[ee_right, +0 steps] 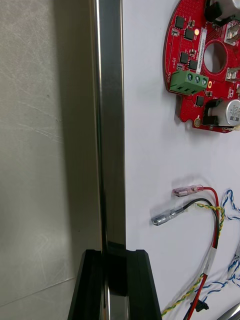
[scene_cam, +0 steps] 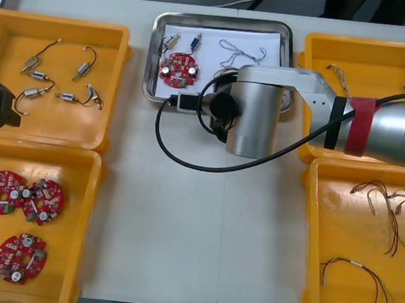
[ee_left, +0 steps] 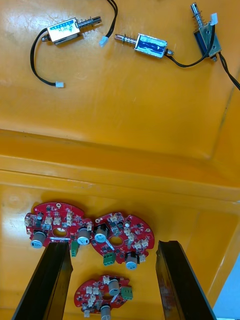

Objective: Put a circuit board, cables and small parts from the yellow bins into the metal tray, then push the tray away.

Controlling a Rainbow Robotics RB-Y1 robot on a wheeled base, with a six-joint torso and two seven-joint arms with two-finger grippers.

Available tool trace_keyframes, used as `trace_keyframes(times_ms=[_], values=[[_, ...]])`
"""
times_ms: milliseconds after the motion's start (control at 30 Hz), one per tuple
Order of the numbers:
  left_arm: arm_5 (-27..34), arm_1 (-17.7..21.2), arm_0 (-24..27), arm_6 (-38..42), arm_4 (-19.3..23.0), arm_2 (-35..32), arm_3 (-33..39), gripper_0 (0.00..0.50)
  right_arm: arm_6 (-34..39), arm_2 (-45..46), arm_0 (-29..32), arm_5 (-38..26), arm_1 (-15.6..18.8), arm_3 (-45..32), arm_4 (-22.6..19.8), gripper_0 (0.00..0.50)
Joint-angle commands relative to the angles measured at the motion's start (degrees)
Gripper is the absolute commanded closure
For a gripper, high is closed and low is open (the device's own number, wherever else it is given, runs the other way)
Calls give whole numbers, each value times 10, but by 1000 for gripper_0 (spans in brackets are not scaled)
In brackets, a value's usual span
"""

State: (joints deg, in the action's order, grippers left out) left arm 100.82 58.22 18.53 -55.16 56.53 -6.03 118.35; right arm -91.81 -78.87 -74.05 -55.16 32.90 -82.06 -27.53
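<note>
The tray (scene_cam: 155, 55) sits at the far middle of the desk (scene_cam: 203, 229), between the yellow bins (scene_cam: 58, 20). It already carries a red circuit board (scene_cam: 178, 70), two small metal parts (scene_cam: 171, 42) and loose cables (scene_cam: 241, 52) on its white inside. Loading looks finished, so the step in hand is most likely the push away.

The right end effector (ee_right: 115, 252) is at the tray's near rim. It is clenched, with the thin metal lip running into the slit between its black fingers (ee_right: 90, 285). In the front view the right arm's wrist (scene_cam: 255, 121) hangs over that rim, just right of the board. The left end effector (ee_left: 112, 245) is released, fingers apart, hovering over the spare boards (ee_left: 55, 231) in a left bin, well apart from the tray.

The tray's long axis runs left to right across the desk, with its long sides facing the robot and the far edge. The push therefore goes across its short way. To do it well, drive straight away from the robot, low and slow, with the hold square to the rim. The contact seems to lie right of the rim's middle, so the tray could swing; a firm pinch and a steady line should keep it straight. A jerk might slide the board or cables about. The desk's far edge lies just beyond the tray, so the travel should be short.
</note>
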Motion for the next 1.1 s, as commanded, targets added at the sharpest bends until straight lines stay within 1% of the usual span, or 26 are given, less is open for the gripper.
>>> trace_keyframes(times_ms=[33,67,100,133,167,200,233,267,300,333,467,533,633,733,800,967,1100], values=[[4,27,-10,-52,4,-18,12,0,-31,-6,-34,5,-1,0,6,465],[4,27,-10,-52,4,-18,12,0,-31,-6,-34,4,-1,0,6,414],[4,27,-10,-52,4,-18,12,0,-32,-7,-34,4,-2,1,6,326],[4,27,-10,-52,4,-18,12,0,-32,-6,-34,4,-3,0,6,284],[4,27,-10,-52,4,-18,12,0,-33,-6,-34,3,-5,1,6,211],[4,27,-10,-52,4,-18,12,0,-34,-6,-34,2,-6,0,5,127],[4,27,-10,-52,4,-18,12,0,-34,-6,-34,1,-6,0,6,93],[4,27,-10,-52,4,-18,12,0,-35,-6,-34,1,-7,-1,6,44],[4,27,-10,-52,4,-18,12,0,-36,-6,-34,0,-7,-2,5,9],[4,27,-10,-52,4,-18,12,0,-36,-6,-34,0,-6,-2,5,0],[4,27,-10,-52,4,-18,12,0,-40,0,-34,-7,-7,-7,5,0],[4,27,-10,-52,4,-18,12,0,-43,4,-34,-21,-7,-12,5,0],[4,27,-10,-52,4,-18,12,0,-48,11,-34,-52,-7,-26,5,0],[4,27,-10,-52,4,-18,12,0,-52,22,-34,-89,-7,-50,-5,0],[4,27,-10,-52,4,-18,12,0,-55,35,-33,-123,-6,-73,-17,0],[4,27,-10,-52,4,-18,12,0,-57,57,-31,-176,-6,-114,-38,0],[4,27,-10,-52,4,-18,12,0,-51,80,-14,-223,-5,-151,-39,0]])
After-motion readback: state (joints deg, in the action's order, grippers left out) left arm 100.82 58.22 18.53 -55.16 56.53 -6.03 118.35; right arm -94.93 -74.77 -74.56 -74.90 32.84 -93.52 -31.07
